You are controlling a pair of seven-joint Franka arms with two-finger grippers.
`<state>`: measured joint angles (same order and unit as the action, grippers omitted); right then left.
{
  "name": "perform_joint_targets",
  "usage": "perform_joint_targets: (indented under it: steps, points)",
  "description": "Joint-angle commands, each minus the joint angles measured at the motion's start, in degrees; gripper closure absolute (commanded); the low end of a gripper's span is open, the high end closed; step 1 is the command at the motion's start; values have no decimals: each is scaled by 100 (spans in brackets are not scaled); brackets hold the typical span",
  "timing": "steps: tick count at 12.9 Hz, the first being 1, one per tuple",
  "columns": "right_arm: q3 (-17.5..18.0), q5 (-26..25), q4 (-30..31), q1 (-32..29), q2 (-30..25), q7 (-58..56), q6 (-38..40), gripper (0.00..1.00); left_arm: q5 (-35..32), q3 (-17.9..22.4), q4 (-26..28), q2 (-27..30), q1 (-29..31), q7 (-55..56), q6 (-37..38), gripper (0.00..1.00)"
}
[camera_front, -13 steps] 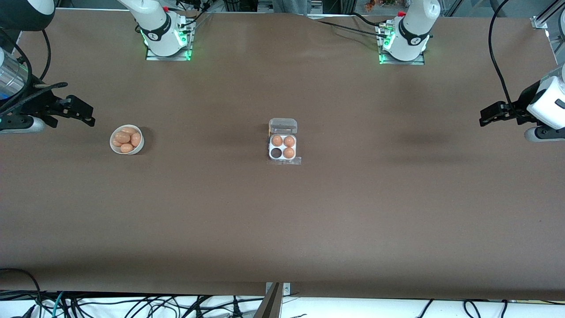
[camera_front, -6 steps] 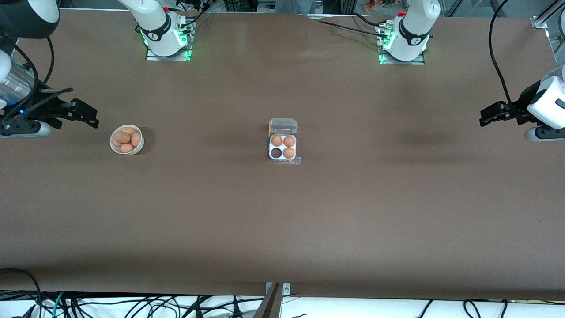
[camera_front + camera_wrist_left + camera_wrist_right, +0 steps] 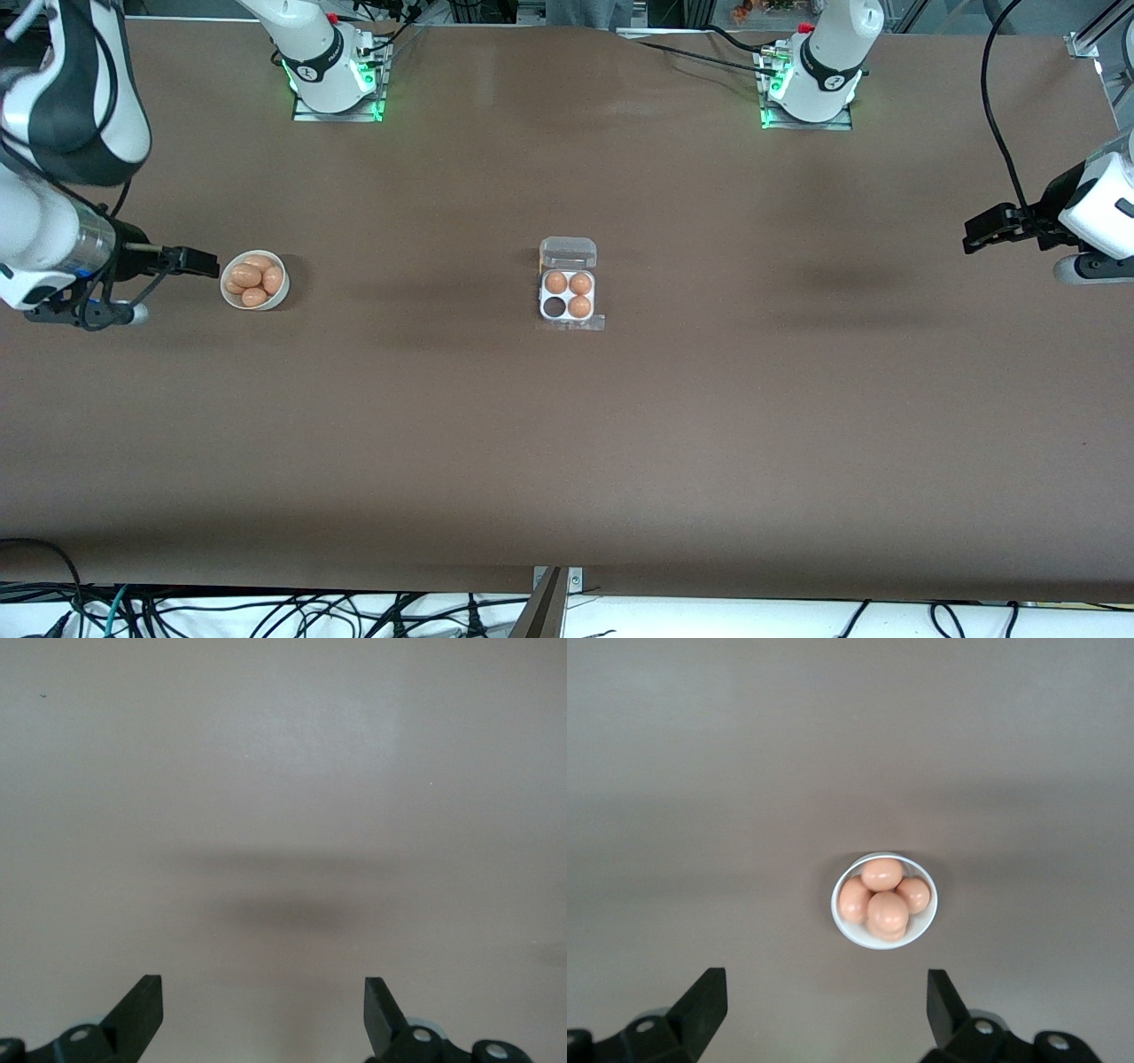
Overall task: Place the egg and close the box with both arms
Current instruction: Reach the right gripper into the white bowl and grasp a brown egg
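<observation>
The box [image 3: 567, 306] sits mid-table, its clear lid [image 3: 568, 252] open. It holds three brown eggs, and the cell nearest the front camera toward the right arm's end is bare. A white bowl [image 3: 232, 299] holds several brown eggs [image 3: 246, 276]; it also shows in the right wrist view [image 3: 844, 926], with its eggs [image 3: 886, 908]. My right gripper [image 3: 202, 262] is open and empty, up in the air beside the bowl, toward the right arm's end. My left gripper [image 3: 976, 237] is open and empty over bare table at the left arm's end.
The brown table [image 3: 567, 443] stretches wide around the box. The arm bases [image 3: 332, 80] stand along the table's edge farthest from the front camera. Cables hang along the edge nearest the camera. The left wrist view shows only bare table [image 3: 283, 815].
My right arm has swung in toward the bowl, its gripper still high above the table. The left arm has not moved.
</observation>
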<state>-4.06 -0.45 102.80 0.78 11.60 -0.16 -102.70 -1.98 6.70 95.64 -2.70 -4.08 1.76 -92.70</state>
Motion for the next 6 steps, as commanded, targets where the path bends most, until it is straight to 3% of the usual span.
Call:
perform_joint_targets:
  steps: [1, 6]
  points:
    - [-112, -60, 1151, -25, -430, -27, -940, 0, -110, -2, -186, -56, 30, -124, 112, 0]
    - [-227, -60, 2374, -25, -378, -89, -2558, 0, -110, 7, -186, -38, 38, -124, 121, 0]
